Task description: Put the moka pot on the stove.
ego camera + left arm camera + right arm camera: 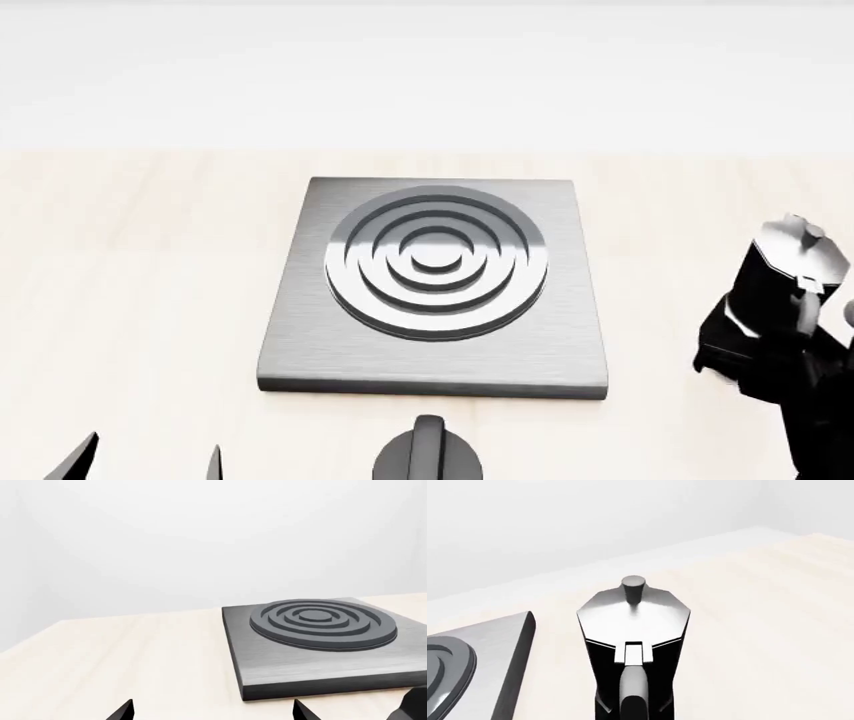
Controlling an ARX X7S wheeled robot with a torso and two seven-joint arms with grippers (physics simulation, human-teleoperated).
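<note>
The moka pot (785,290) is held by the right gripper at about three o'clock of the stove (434,290) in the head view, well apart from the slab's right edge, above the pale wooden table (134,300). It is a glossy black faceted pot with a narrow waist, a silvery angular lid and a small round knob on top; in the right wrist view the lid (632,615) shows as a flat many-sided plate with the knob (632,586) rising from its far edge, and a slim dark handle (632,692) runs down the near side below a small hinge. The pot looks tilted in the head view, its lid leaning toward one o'clock. The right arm's dark bulk (821,420) sits at the pot's five o'clock, holding it, but its fingers are hidden there. The stove is a square brushed grey slab with rounded corners and a raised burner (437,262) of concentric rings. A short black round knob (427,455) sits at the stove's six o'clock. The left gripper (213,711) shows only two dark fingertips spread wide apart, holding nothing, near the stove's front corner
</note>
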